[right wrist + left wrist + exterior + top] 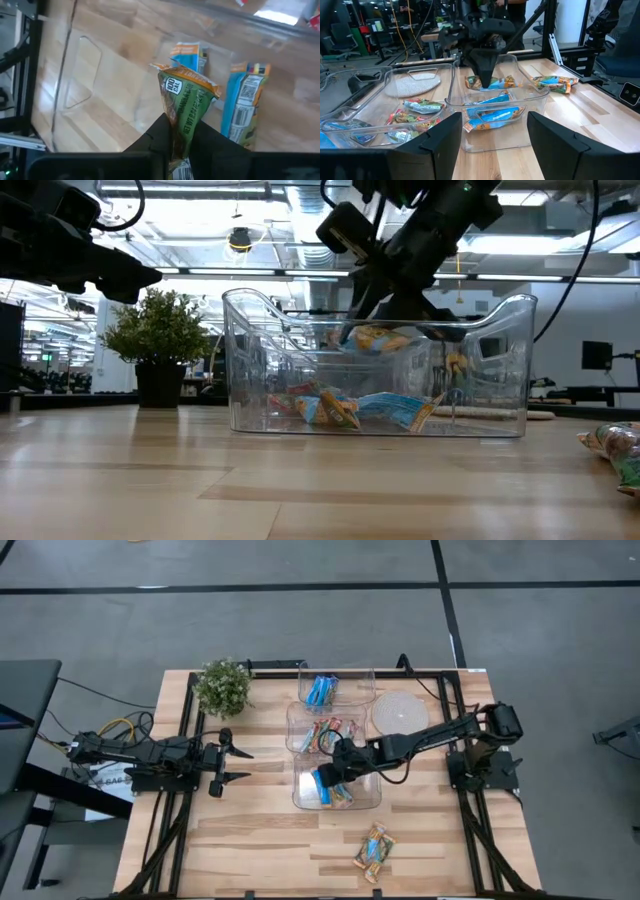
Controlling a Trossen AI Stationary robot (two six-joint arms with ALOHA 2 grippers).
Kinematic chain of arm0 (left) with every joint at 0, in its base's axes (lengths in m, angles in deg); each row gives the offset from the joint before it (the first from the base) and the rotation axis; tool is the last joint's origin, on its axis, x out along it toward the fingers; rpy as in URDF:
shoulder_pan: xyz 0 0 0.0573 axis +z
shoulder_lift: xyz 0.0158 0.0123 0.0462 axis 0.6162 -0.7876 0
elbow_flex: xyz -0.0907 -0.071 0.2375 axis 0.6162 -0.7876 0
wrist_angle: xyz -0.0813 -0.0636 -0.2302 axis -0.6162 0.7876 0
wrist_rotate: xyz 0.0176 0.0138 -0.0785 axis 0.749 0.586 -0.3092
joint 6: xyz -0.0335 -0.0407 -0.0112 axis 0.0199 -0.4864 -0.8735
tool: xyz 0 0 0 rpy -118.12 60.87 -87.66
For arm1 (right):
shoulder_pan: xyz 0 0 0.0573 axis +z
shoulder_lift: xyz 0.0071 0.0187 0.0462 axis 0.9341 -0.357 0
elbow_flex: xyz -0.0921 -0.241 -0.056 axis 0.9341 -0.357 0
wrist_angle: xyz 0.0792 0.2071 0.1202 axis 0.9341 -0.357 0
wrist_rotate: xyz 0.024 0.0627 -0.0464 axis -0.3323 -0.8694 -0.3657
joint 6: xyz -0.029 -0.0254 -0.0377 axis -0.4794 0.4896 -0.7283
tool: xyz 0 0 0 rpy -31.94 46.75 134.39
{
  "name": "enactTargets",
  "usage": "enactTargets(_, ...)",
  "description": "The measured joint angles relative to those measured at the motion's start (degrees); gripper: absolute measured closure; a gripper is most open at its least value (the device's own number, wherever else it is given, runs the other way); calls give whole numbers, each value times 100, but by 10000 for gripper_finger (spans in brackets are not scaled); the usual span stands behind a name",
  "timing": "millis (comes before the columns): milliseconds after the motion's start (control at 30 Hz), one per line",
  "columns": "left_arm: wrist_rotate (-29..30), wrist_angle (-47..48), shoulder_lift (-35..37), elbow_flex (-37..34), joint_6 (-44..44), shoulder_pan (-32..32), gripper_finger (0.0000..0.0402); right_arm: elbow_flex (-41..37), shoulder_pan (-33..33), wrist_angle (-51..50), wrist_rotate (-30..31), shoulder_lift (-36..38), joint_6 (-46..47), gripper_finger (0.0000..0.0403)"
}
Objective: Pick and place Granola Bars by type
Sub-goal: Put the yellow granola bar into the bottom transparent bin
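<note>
**Right gripper pinching a bar across its body, over the nearest tub**

Your right gripper (179, 131) is clamped across the body of one granola bar (187, 102), and the wrapper sticks out on both sides of the fingers. Held like that, it hangs just above the near tub (372, 802), directly below your fingers, with two tan-and-blue bars (244, 102) lying flat on the tub floor beneath it.

Judge this bar as light and fairly stiff in the middle, with a thin, crinkly, slick foil skin. A pinch on the sealed end alone can let it swing or slide out. For a firm hold on the next one too, take it across the flat middle of its short width, where the bar itself backs the wrapper. It looks unlikely to break, though hard squeezing could crumble it.

Beyond your fingers along the row sits the middle tub (295, 730) with the red-green-orange bars (322, 733), then the far tub (365, 675) with the bright blue bars (320, 690). Back towards the table's front edge, well apart from your gripper, two loose bars (374, 850) lie on the bare wood.

Your left gripper (240, 765) waits off to the side of the tubs, fingers spread wide and empty.
</note>
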Motion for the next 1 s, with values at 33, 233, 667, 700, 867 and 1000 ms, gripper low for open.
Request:
enactTargets(33,0,0,0,-1,0,1,182,0,-10,-15,-2,0,-7,365)
enactTargets(233,0,0,0,-2,0,-1,182,0,-79,-18,-11,0,-9,344)
enactTargets(667,0,0,0,-2,2,1,182,0,-76,-149,-149,2,85,315)
enactTargets(700,0,0,0,-2,2,2,182,0,-76,-152,-150,2,83,315)
enactTargets(867,0,0,0,-1,1,1,182,0,-76,-137,-169,4,54,315)
enactTargets(1000,2,0,0,-2,0,-1,182,0,-25,-80,-154,189,40,315)
